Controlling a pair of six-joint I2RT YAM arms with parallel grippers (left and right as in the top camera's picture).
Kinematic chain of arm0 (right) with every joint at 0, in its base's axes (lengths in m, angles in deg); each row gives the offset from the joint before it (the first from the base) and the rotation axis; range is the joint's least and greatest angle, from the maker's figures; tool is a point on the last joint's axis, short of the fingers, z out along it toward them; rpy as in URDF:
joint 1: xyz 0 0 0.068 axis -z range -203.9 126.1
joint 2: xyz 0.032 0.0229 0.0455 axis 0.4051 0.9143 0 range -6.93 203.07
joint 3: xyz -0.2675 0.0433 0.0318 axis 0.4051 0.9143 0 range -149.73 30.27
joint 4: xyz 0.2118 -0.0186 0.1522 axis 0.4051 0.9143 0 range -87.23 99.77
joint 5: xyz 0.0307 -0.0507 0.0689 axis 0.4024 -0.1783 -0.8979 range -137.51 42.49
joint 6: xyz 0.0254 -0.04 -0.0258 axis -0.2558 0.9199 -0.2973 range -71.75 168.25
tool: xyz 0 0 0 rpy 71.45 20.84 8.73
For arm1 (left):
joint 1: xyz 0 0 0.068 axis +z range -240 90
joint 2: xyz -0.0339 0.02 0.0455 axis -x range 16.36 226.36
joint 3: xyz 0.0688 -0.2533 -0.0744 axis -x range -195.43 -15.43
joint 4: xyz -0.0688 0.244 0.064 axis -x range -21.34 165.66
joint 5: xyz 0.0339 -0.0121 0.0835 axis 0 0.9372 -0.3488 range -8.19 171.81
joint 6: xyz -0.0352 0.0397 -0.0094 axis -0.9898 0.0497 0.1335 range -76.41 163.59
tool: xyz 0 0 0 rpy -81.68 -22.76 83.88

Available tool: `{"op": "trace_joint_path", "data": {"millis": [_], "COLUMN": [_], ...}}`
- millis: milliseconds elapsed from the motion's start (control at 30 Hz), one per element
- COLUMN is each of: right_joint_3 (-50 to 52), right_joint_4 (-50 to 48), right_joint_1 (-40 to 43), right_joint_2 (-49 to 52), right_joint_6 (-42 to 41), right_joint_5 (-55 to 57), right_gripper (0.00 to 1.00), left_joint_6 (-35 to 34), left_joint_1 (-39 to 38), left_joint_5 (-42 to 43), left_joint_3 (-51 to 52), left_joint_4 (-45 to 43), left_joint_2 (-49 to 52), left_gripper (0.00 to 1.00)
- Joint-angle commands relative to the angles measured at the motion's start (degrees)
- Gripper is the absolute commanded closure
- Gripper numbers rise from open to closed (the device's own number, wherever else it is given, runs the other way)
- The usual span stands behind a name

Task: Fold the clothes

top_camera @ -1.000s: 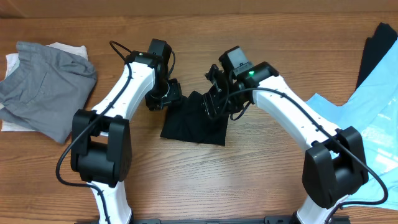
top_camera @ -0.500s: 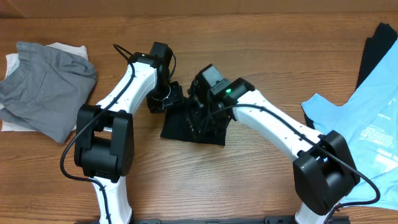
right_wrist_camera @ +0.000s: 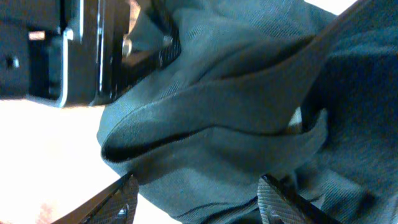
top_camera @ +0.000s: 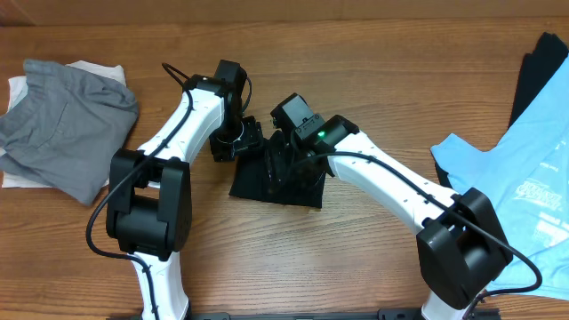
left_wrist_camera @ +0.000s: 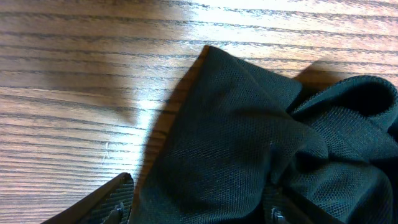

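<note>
The black T-shirt (top_camera: pixel 283 191) lies bunched into a small dark square on the wooden table's middle. My left gripper (top_camera: pixel 242 142) is at its far left corner. In the left wrist view its jaws (left_wrist_camera: pixel 199 208) are open with the black fabric (left_wrist_camera: pixel 249 137) lying between them. My right gripper (top_camera: pixel 277 164) is over the shirt's left half, close to the left gripper. In the right wrist view its jaws (right_wrist_camera: pixel 199 190) are open around a thick fold of the black fabric (right_wrist_camera: pixel 236 124). White logo text shows on the light blue shirt.
A grey garment (top_camera: pixel 67 124) lies heaped on a white one (top_camera: pixel 13 89) at the far left. A light blue printed shirt (top_camera: pixel 520 182) and a dark garment (top_camera: pixel 538 76) lie at the right edge. The left gripper's body (right_wrist_camera: pixel 74 56) shows in the right wrist view.
My right arm has moved slightly left over the black shirt, still close to the left gripper. The left arm has barely moved.
</note>
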Motion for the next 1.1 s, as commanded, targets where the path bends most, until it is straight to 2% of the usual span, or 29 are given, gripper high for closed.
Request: {"op": "trace_joint_path", "data": {"millis": [0, 100, 300, 467, 800, 833, 900, 967, 1000, 1067], "right_joint_3": [0.24, 0.26, 0.31, 0.31, 0.46, 0.46, 0.46, 0.46, 0.46, 0.46], "right_joint_4": [0.2, -0.59, -0.94, -2.43, -3.08, -3.26, -3.17, -3.08, -2.84, -0.92], "right_joint_1": [-1.64, -3.04, -5.27, -5.42, -6.27, -6.34, -6.38, -6.36, -6.27, -5.51], "right_joint_2": [-0.5, -0.5, -0.5, -0.5, 2.27, 2.89, 3.43, 3.34, 3.26, 2.71], "right_joint_6": [-1.95, -1.97, -5.2, -6.91, -8.17, -8.17, -8.17, -8.2, -8.63, -11.52], "right_joint_5": [-1.11, -0.63, 7.26, 7.48, 7.43, 7.41, 7.43, 7.65, 8.15, 11.41], "right_gripper": [0.35, 0.36, 0.35, 0.46, 0.48, 0.51, 0.66, 0.91, 0.96, 0.96], "left_joint_6": [-0.39, -0.39, -0.39, -0.39, -0.39, -0.39, -0.39, -0.39, -0.39, -0.39], "left_joint_1": [-0.07, -0.07, -0.07, -0.07, -0.04, -0.04, -0.04, -0.04, -0.04, -0.04], "left_joint_5": [0.72, 0.74, 0.74, 0.74, 0.74, 0.74, 0.74, 0.72, 0.74, 0.74], "left_joint_3": [-0.74, -0.74, -0.74, -0.74, -0.74, -0.74, -0.74, -0.74, -0.74, -0.74], "left_joint_4": [-0.07, -0.09, -0.07, -0.09, -0.11, -0.11, -0.09, -0.09, -0.07, 0.02], "left_joint_2": [1.36, 1.36, 1.36, 1.36, 1.36, 1.36, 1.36, 1.36, 1.36, 1.36], "left_gripper": [0.3, 0.3, 0.3, 0.3, 0.3, 0.3, 0.3, 0.3, 0.3, 0.3]}}
